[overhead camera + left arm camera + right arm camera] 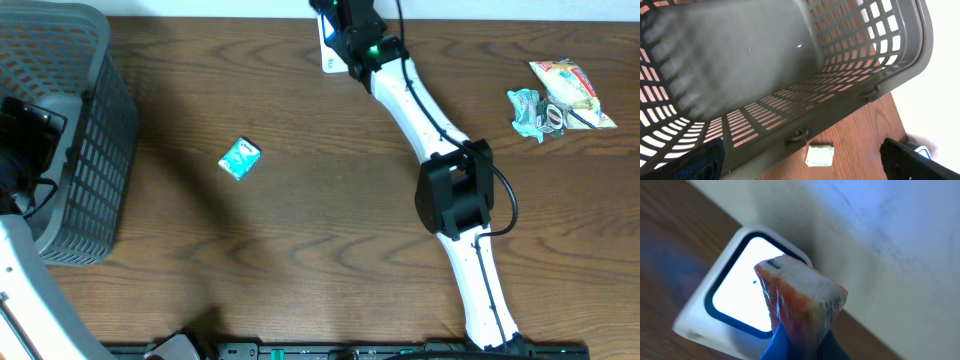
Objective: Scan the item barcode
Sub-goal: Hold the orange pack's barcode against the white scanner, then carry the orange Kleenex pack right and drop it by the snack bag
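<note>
In the right wrist view the item [805,295], a clear-wrapped packet printed in orange and white, stands upright with my right gripper [802,349] shut on its lower end. It is held right in front of the lit window of the white barcode scanner [735,297]. Overhead, the right gripper [347,28] sits at the table's far edge over the scanner [328,58], and the item is hidden under it. My left gripper [800,152] is open and empty, above the near rim of the grey basket [790,60].
The slotted basket [75,140] fills the table's left end. A small teal packet [240,158] lies just right of it, also in the left wrist view as the teal packet [820,155]. More snack packets [562,95] lie at the far right. A white wall backs the scanner.
</note>
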Controlling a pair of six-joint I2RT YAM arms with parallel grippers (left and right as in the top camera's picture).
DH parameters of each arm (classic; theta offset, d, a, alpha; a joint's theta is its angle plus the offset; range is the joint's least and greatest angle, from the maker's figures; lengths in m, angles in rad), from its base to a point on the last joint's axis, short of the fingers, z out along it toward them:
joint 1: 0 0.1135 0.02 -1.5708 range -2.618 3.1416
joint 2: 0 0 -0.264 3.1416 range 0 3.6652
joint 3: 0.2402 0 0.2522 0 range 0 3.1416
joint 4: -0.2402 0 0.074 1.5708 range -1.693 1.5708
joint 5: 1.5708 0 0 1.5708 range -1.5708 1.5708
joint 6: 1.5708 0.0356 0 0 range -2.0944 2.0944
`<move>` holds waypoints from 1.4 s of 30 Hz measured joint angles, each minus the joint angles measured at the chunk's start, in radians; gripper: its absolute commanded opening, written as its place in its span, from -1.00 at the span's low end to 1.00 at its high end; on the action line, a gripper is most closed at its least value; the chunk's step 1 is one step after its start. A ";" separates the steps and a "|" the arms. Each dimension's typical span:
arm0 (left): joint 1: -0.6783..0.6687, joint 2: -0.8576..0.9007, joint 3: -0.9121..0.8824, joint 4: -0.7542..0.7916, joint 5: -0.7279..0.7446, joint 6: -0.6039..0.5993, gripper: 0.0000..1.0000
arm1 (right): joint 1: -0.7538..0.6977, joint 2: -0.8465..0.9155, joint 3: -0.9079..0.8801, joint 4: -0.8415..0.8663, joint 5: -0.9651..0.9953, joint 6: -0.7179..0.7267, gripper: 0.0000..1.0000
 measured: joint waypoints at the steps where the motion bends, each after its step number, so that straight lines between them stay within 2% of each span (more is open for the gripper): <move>1: 0.000 0.000 0.000 0.000 0.000 0.000 0.96 | 0.003 0.001 0.000 0.002 0.007 -0.030 -0.98; 4: 0.000 0.000 0.000 0.000 0.000 0.000 0.96 | 0.011 0.001 0.000 0.022 0.032 -0.124 -0.98; 8: 0.000 0.000 0.000 0.000 0.000 0.000 0.95 | 0.016 0.001 0.000 0.023 0.044 -0.180 -0.98; 19: 0.000 0.000 0.000 0.000 0.000 0.000 0.96 | 0.019 0.001 0.000 0.013 0.044 -0.198 -0.98; 26: 0.000 0.000 0.000 0.000 0.000 0.000 0.95 | 0.019 0.000 0.000 -0.074 0.045 -0.134 -0.98; 32: 0.000 0.000 0.000 0.000 0.000 0.000 0.95 | -0.004 -0.056 0.000 -0.242 0.029 0.007 -0.98; 38: 0.000 0.000 0.000 -0.001 0.000 0.000 0.96 | -0.159 -0.192 0.006 -0.497 0.011 0.143 -0.98; 42: 0.000 0.000 0.000 0.000 0.000 0.000 0.95 | -0.295 -0.216 0.011 -0.638 0.018 0.221 -0.98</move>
